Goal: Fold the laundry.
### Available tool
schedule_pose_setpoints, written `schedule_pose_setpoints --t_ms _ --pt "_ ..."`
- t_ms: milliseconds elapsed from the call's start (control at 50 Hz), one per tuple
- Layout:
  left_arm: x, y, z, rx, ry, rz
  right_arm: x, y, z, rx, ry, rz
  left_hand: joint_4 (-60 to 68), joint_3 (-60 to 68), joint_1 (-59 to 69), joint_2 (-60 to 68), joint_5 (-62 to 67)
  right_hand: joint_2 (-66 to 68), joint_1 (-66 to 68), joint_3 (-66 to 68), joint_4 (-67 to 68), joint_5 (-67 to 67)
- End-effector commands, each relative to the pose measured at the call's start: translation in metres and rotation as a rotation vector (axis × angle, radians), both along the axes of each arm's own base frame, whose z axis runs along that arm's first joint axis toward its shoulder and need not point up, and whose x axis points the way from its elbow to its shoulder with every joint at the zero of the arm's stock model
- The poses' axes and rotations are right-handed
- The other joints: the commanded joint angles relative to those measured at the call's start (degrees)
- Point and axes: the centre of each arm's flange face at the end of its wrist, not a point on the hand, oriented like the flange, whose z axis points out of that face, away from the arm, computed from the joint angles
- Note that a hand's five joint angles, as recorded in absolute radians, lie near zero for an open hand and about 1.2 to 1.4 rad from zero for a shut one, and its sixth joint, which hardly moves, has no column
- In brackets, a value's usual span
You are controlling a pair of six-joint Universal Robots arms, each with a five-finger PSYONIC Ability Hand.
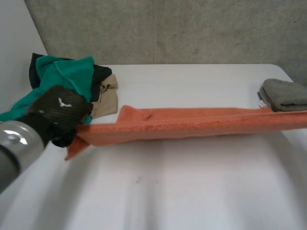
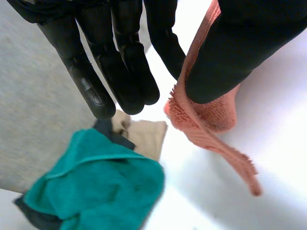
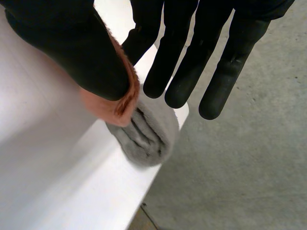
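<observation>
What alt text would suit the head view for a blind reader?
An orange towel is stretched in a long band over a white table, one end held by the robot's black left hand. A heap of teal, black and beige laundry lies far left, a folded grey towel far right.

The towel (image 1: 192,125) runs off the head view's right edge, as does the grey cloth (image 1: 288,93). The left robot hand (image 1: 60,108) covers its other end. A teal cloth (image 1: 67,72) hides part of the tan garment (image 1: 106,100).
</observation>
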Motion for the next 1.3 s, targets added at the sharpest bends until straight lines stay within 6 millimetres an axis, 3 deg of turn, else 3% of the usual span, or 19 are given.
schedule_pose_setpoints --t_ms 20,120,200,260,320,400,420,460,480,520,540,620,800,820,920,980,1100,1180,1300 --pt "-0.001 0.006 0.014 -0.016 0.018 -0.037 -0.006 -0.002 0.024 0.025 0.004 0.005 11.1 11.5 14.6 11.3 12.6 12.4 15.2 11.7 11.3 12.6" --pt "-0.012 -0.024 -0.03 0.076 -0.022 -0.043 -0.006 -0.025 -0.012 0.153 -0.072 0.025 11.1 11.5 14.6 11.3 12.6 12.4 15.2 11.7 11.3 12.6" --pt "-0.027 -0.066 -0.066 0.047 -0.038 -0.042 0.015 -0.045 -0.036 0.187 -0.122 0.072 11.1 11.5 14.6 11.3 12.6 12.4 15.2 11.7 11.3 12.6" --pt "-0.034 -0.095 -0.071 -0.038 -0.04 -0.035 0.02 -0.068 -0.047 0.147 -0.146 0.033 11.1 11.5 14.6 11.3 12.6 12.4 15.2 11.7 11.3 12.6" --pt "-0.044 -0.134 -0.054 -0.208 -0.01 -0.021 0.021 -0.096 -0.042 0.014 -0.182 -0.029 11.1 11.5 14.6 11.3 12.6 12.4 15.2 11.7 11.3 12.6" --pt "-0.061 -0.162 0.011 -0.482 0.095 -0.021 0.033 -0.123 0.001 -0.285 -0.303 -0.037 11.1 11.5 14.6 11.3 12.6 12.4 15.2 11.7 11.3 12.6" --pt "-0.065 -0.169 0.048 -0.619 0.16 -0.019 0.037 -0.13 0.017 -0.396 -0.362 -0.021 11.1 11.5 14.6 11.3 12.6 12.4 15.2 11.7 11.3 12.6" --pt "-0.068 -0.171 0.076 -0.721 0.225 -0.018 0.04 -0.135 0.031 -0.497 -0.406 0.001 11.1 11.5 14.6 11.3 12.6 12.4 15.2 11.7 11.3 12.6" --pt "-0.068 -0.171 0.104 -0.823 0.309 -0.019 0.042 -0.138 0.046 -0.599 -0.454 0.029 11.1 11.5 14.6 11.3 12.6 12.4 15.2 11.7 11.3 12.6" --pt "-0.068 -0.171 0.12 -0.877 0.38 -0.021 0.042 -0.136 0.067 -0.711 -0.483 0.051 11.1 11.5 14.6 11.3 12.6 12.4 15.2 11.7 11.3 12.6" --pt "-0.066 -0.17 0.132 -0.916 0.446 -0.021 0.041 -0.128 0.092 -0.819 -0.509 0.079 11.1 11.5 14.6 11.3 12.6 12.4 15.2 11.7 11.3 12.6" --pt "-0.06 -0.164 0.143 -0.923 0.524 0.0 0.038 -0.109 0.118 -0.901 -0.546 0.104 11.1 11.5 14.6 11.3 12.6 12.4 15.2 11.7 11.3 12.6" --pt "-0.044 -0.139 0.06 -0.588 0.384 0.051 0.042 -0.108 0.058 -0.64 -0.543 0.09 11.1 11.5 14.6 11.3 12.6 12.4 15.2 11.7 11.3 12.6" --pt "-0.04 -0.131 0.039 -0.524 0.353 0.055 0.045 -0.106 0.041 -0.559 -0.544 0.101 11.1 11.5 14.6 11.3 12.6 12.4 15.2 11.7 11.3 12.6" --pt "-0.031 -0.105 -0.013 -0.377 0.292 0.058 0.054 -0.092 -0.014 -0.322 -0.548 0.136 11.1 11.5 14.6 11.3 12.6 12.4 15.2 11.7 11.3 12.6" --pt "-0.028 -0.086 -0.054 -0.274 0.251 0.031 0.057 -0.083 -0.065 -0.164 -0.506 0.131 11.1 11.5 14.6 11.3 12.6 12.4 15.2 11.7 11.3 12.6" --pt "-0.02 -0.071 -0.112 -0.164 0.21 0.016 0.052 -0.066 -0.133 0.025 -0.36 0.107 11.1 11.5 14.6 11.3 12.6 12.4 15.2 11.7 11.3 12.6" --pt "-0.008 -0.076 -0.142 -0.099 0.18 0.059 0.044 -0.063 -0.152 0.077 -0.305 0.094 11.1 11.5 14.6 11.3 12.6 12.4 15.2 11.7 11.3 12.6" --pt "0.002 -0.087 -0.158 -0.06 0.17 0.057 0.031 -0.07 -0.152 0.07 -0.298 0.057 -20.6 -20.2 -17.2 -20.5 -19.1 12.4 15.2 11.7 11.3 12.6"
